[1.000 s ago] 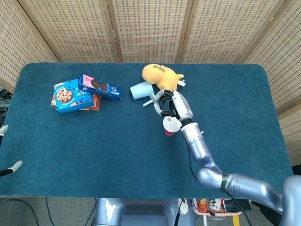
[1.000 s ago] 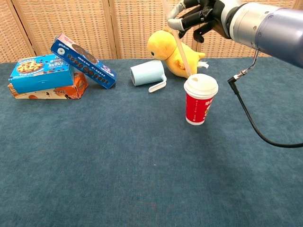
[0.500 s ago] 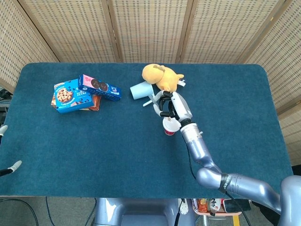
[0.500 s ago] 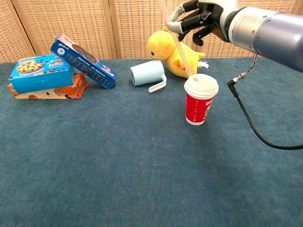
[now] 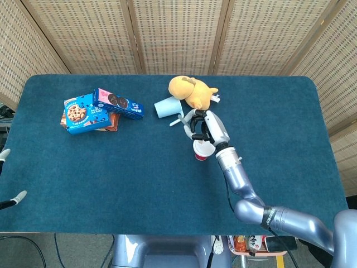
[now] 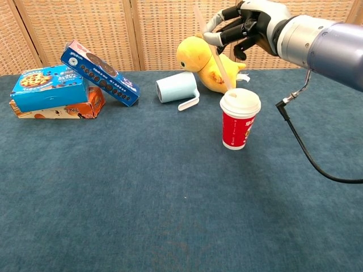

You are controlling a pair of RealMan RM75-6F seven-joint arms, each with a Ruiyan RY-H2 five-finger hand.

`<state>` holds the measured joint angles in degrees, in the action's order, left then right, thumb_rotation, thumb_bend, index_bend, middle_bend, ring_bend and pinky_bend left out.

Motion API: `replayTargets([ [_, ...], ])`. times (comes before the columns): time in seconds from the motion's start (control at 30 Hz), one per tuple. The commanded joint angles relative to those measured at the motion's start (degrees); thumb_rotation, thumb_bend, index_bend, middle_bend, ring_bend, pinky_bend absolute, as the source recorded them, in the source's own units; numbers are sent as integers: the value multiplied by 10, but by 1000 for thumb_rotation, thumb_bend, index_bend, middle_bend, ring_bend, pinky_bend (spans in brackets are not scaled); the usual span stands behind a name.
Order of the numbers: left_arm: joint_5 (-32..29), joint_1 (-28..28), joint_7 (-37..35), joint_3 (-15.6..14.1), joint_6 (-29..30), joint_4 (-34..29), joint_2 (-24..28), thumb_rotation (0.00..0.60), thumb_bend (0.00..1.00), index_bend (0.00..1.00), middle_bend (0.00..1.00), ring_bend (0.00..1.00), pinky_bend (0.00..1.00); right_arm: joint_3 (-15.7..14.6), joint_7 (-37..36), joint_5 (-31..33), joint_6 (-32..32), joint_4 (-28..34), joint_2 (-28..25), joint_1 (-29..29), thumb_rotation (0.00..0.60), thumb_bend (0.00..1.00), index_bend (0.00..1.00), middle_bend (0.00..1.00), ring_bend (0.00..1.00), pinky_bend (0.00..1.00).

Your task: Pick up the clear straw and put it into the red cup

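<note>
The red cup (image 6: 238, 130) with a white lid stands upright on the blue table (image 6: 142, 198), right of centre. My right hand (image 6: 245, 25) hovers above and slightly behind it, pinching the clear straw (image 6: 212, 50). The straw slants down to the right, and its lower tip goes out of sight behind the lid. In the head view the right hand (image 5: 204, 126) covers the far side of the red cup (image 5: 201, 152), and the straw is hard to make out there. Only two fingertips of my left hand (image 5: 11, 198) show at the table's left edge, apart and holding nothing.
A yellow plush duck (image 6: 207, 62) lies just behind the cup. A pale blue mug (image 6: 176, 88) lies on its side to the duck's left. Stacked cookie boxes (image 6: 54, 90) sit at the far left. A black cable (image 6: 300, 141) hangs from my right arm.
My right hand has shifted slightly right and down with the straw. The straw now leans more, and its tip is still out of sight behind the lid.
</note>
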<state>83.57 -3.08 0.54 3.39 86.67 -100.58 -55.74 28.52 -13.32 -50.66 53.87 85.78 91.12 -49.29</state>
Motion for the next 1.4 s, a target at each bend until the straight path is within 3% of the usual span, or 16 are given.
replayTargets([
  [0.03, 0, 0, 0, 0, -1, 0, 0, 600, 177, 0, 0, 0, 0, -2, -3, -3, -1, -4, 2, 1, 600, 541, 777, 772, 585, 845],
  [1.4, -7, -5, 4, -4, -18, 9, -11, 600, 177, 0, 0, 0, 0, -74, -136, -164, -39, -96, 1, 41, 600, 584, 777, 724, 585, 819],
])
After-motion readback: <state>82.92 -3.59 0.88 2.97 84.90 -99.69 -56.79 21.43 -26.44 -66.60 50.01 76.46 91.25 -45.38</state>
